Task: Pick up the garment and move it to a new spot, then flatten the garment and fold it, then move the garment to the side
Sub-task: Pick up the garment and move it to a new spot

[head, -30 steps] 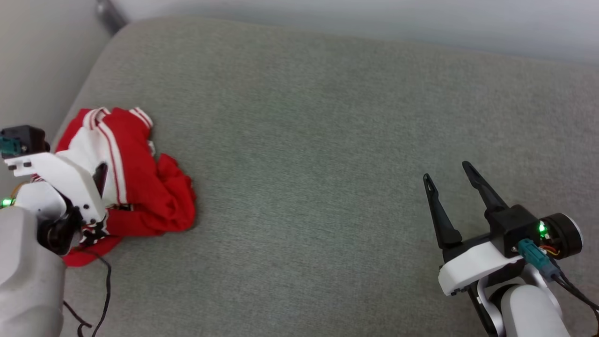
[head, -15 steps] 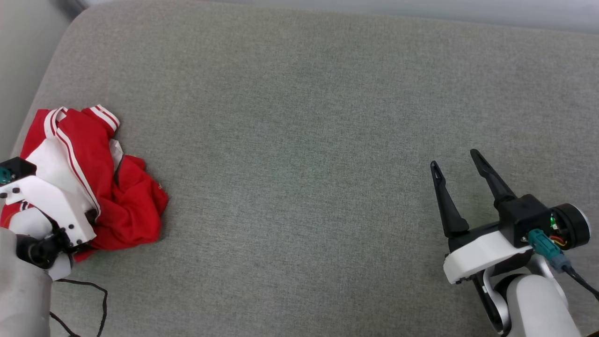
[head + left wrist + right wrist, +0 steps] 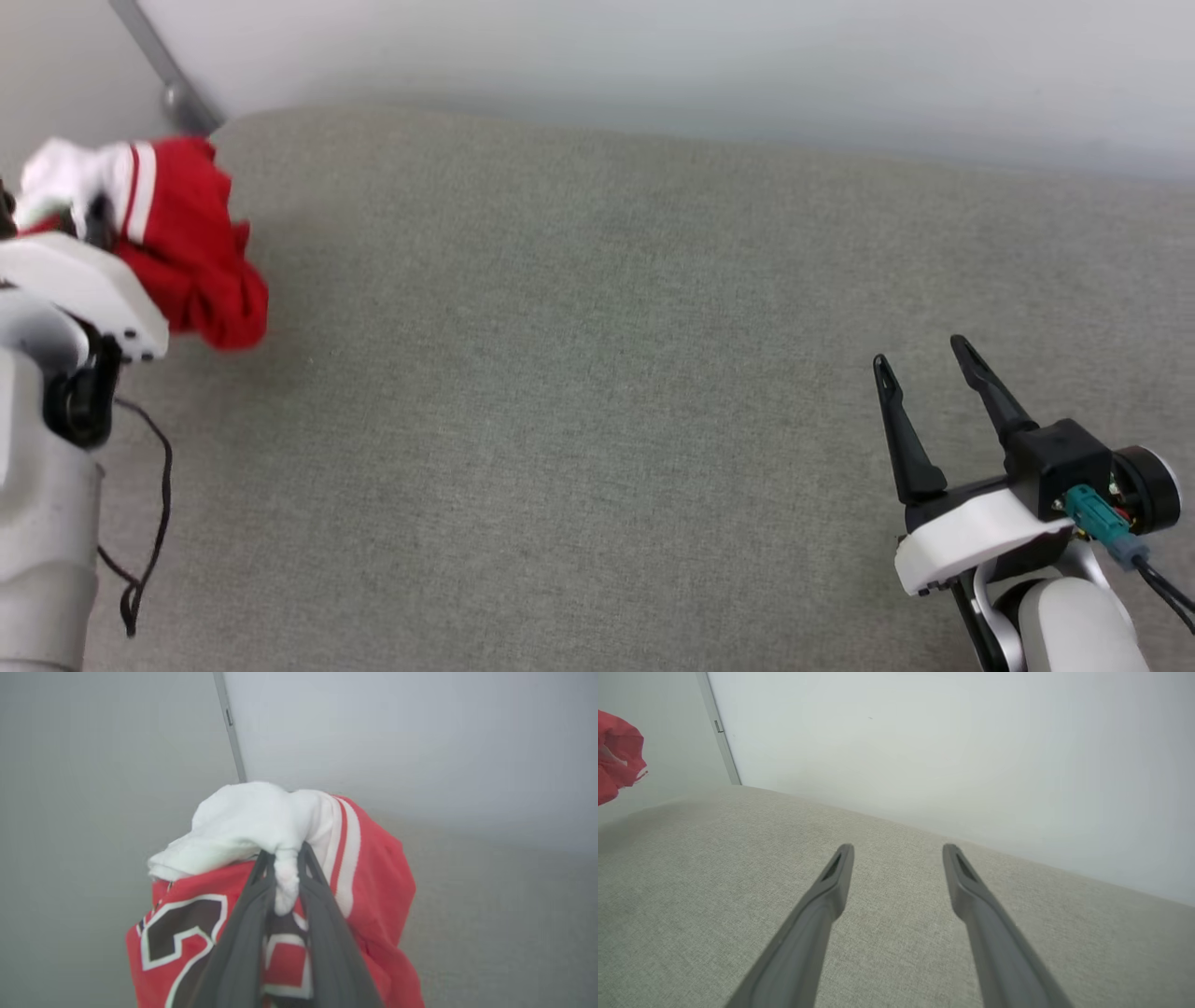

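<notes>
Red garment (image 3: 378,872), white sleeve, red-and-white stripes, seemingly black white-outlined numerals.

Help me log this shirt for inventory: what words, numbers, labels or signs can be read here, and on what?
"2": black, white-outlined figure on the red garment, partly cut off at the picture's edge, so probable only.
Second figure beside it: largely behind the fingers of the left gripper; unreadable.
Small marks above the "2": too small to read.
No other text can be read.

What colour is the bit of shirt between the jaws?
White, a fold of the garment; clearest in the left wrist view.
</notes>
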`<state>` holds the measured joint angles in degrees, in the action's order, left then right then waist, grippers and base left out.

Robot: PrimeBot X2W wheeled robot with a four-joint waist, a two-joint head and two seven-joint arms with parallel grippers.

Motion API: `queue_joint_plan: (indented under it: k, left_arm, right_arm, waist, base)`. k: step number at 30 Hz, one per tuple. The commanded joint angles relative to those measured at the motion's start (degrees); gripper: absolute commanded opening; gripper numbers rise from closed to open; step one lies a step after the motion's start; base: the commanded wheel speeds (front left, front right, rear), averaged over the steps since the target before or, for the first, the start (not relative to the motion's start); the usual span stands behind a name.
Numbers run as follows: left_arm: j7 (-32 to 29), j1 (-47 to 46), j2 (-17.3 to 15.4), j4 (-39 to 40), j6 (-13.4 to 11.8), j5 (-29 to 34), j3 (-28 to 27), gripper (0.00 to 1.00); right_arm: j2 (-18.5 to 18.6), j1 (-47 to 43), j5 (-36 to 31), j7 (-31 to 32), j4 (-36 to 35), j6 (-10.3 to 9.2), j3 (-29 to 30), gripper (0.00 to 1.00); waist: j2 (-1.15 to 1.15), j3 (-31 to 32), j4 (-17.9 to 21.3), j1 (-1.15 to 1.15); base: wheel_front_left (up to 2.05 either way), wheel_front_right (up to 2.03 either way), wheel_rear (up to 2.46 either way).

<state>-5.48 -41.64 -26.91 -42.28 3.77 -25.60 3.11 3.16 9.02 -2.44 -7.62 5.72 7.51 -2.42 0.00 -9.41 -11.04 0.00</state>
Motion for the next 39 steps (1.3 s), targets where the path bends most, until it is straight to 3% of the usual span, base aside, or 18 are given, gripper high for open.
queue_joint_plan:
  k: [1, 7, 14, 18, 22, 23, 24, 25, 26, 32, 39]
  left_arm:
    - [2.43, -1.61, 0.33, 1.64, -0.33, 1.03, 0.61, 0.0]
    - [8.97, -1.37, 4.92, 8.64, -0.79, 3.64, 4.5, 0.0]
    - [10.73, 3.77, 14.51, 14.14, 0.46, 3.3, 11.06, 0.0]
    - [10.19, 8.24, 19.39, 13.1, 1.81, 2.61, 16.09, 0.0]
    - [9.69, 13.48, 22.28, 10.0, 2.75, 1.11, 21.45, 0.0]
    - [9.93, 17.29, 23.14, 8.16, 3.15, 0.36, 25.07, 0.27]
    - [10.15, 18.25, 23.34, 7.73, 3.09, 0.18, 25.93, 0.44]
    - [10.42, 18.99, 23.46, 7.32, 3.13, 0.35, 26.97, 0.91]
    - [10.93, 19.59, 23.56, 7.27, 3.2, 0.24, 27.7, 1.0]
    - [18.45, 19.27, 23.54, 11.37, 0.31, 2.5, 27.9, 1.0]
    - [20.42, 21.09, 20.95, 18.73, -4.61, 3.56, 22.72, 1.0]
  right_arm:
    - [-0.26, -0.99, 0.21, -0.22, -0.07, -0.04, 0.14, 1.0]
    - [-0.26, -2.92, 1.68, 0.31, -0.68, -0.04, 0.54, 1.0]
    - [-0.28, -5.19, 2.11, 1.53, -2.37, -0.04, 1.67, 1.0]
    - [-0.31, -6.14, 2.49, 2.44, -3.35, -0.04, 1.98, 1.0]
    - [-0.3, -6.68, 3.07, 2.74, -3.47, -0.04, 1.98, 1.0]
    - [-0.3, -6.91, 3.57, 2.53, -3.47, -0.04, 1.91, 1.0]
    - [-0.31, -6.99, 3.65, 2.45, -3.5, -0.04, 1.95, 1.0]
    - [-0.31, -7.05, 3.76, 2.32, -3.47, -0.04, 2.11, 1.0]
    - [-0.31, -7.16, 3.89, 2.31, -3.52, -0.04, 2.31, 1.0]
    - [-0.29, -7.59, 3.71, 2.55, -3.9, -0.04, 3.34, 1.0]
    - [-0.28, -8.42, 3.55, 3.4, -4.38, -0.04, 3.9, 1.0]
  waist:
    - [0.0, 2.24, 1.32, 0.0]
    - [0.0, 5.26, 6.5, 0.0]
    - [0.0, 5.88, 14.5, 0.0]
    - [0.0, 5.38, 18.44, 0.0]
    - [0.0, 4.62, 21.27, 0.0]
    - [0.0, 4.27, 22.13, 0.0]
    - [0.0, 4.1, 22.15, 0.0]
    - [0.0, 4.13, 22.02, 0.0]
    - [0.0, 4.04, 21.76, 0.0]
    - [0.0, 5.57, 18.4, 0.0]
    - [0.0, 8.0, 14.26, 0.0]
  base:
    - [0.0, 0.0, 0.0]
    - [0.0, 0.0, 0.0]
    - [0.0, 0.0, 0.0]
    - [0.0, 0.0, 0.0]
    - [0.0, 0.0, 0.0]
    - [0.0, 0.0, 0.0]
    - [0.0, 0.0, 0.0]
    - [0.0, 0.0, 0.0]
    - [0.0, 0.0, 0.0]
    - [0.0, 0.0, 0.0]
    - [0.0, 0.0, 0.0]
